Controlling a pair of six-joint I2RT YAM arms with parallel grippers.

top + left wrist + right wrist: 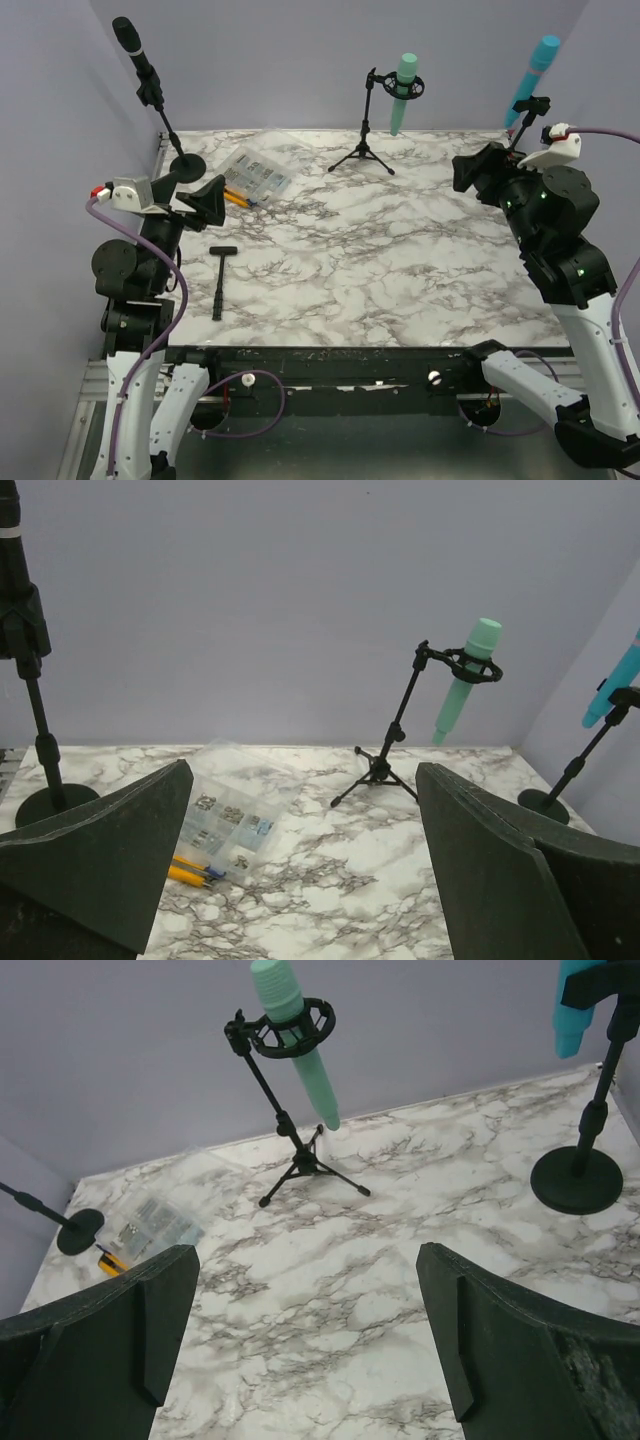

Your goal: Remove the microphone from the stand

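Three microphones stand at the back of the marble table (400, 270). A mint-green microphone (403, 92) hangs in a black shock mount on a small tripod stand (362, 150) at back centre; it also shows in the left wrist view (463, 685) and the right wrist view (295, 1040). A black microphone (135, 48) sits on a round-base stand (182, 165) at the back left. A blue microphone (533, 78) sits on a stand at the back right (577, 1178). My left gripper (205, 195) (300, 860) is open and empty at the left. My right gripper (475, 170) (305, 1330) is open and empty at the right.
A clear plastic parts box (255, 172) lies at the back left with orange pens (237, 199) beside it. A black T-handled tool (220, 280) lies near the left front. Purple walls close the back and sides.
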